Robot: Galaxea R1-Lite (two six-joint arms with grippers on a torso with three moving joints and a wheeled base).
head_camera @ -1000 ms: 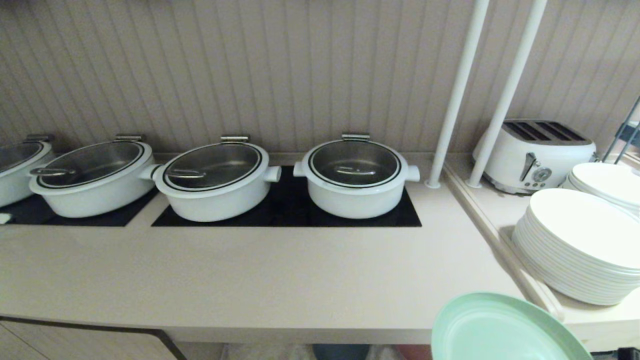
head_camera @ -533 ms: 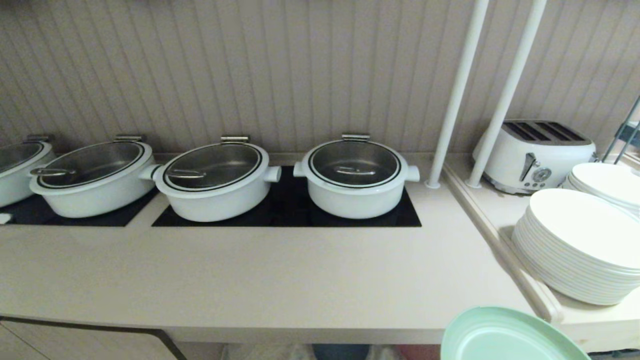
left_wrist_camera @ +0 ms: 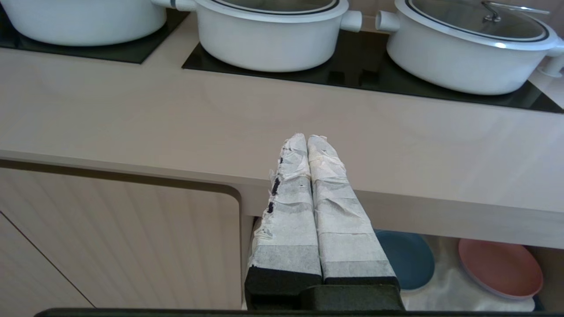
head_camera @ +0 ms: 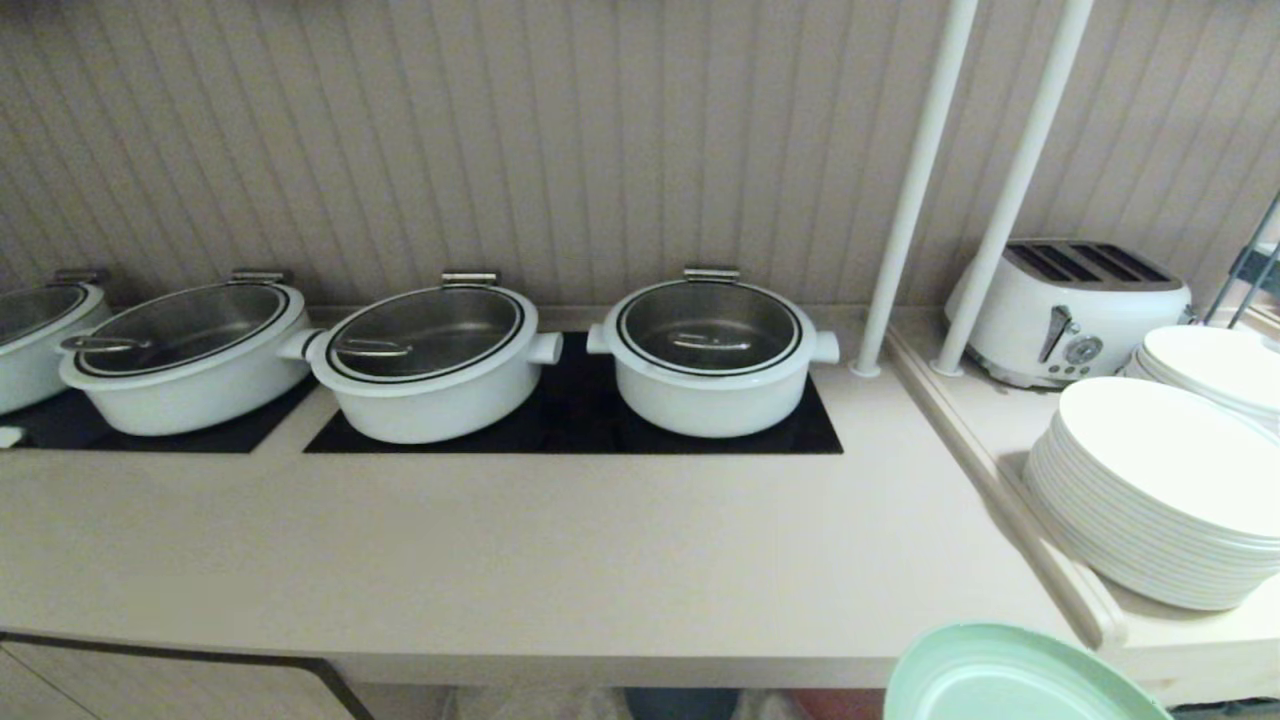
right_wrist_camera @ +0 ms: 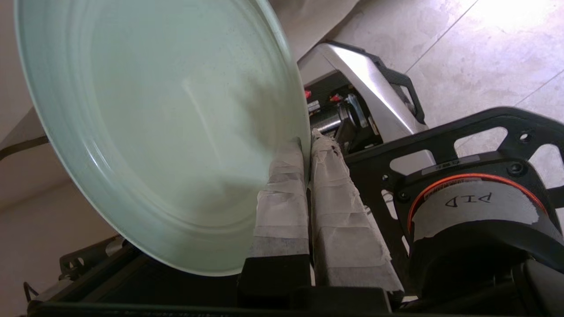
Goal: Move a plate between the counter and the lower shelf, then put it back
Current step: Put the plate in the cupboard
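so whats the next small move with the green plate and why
Probably keep lowering it toward the lower shelf. The right gripper pinches the plate by its rim, off the counter and past its front edge; on the shelf, the blue plate and pink plate leave little room.

White pots [head_camera: 708, 360], toaster [head_camera: 1068, 308], stacked plates [head_camera: 1160, 500]

Kitchen serving line, buffet style.
Row of white lidded pots [head_camera: 709, 360] on inset black hob panels [head_camera: 575, 415] in a beige bench [head_camera: 500, 560]; white toaster [head_camera: 1068, 310] and stacked white plates [head_camera: 1150, 500] alongside; panelled wall behind.
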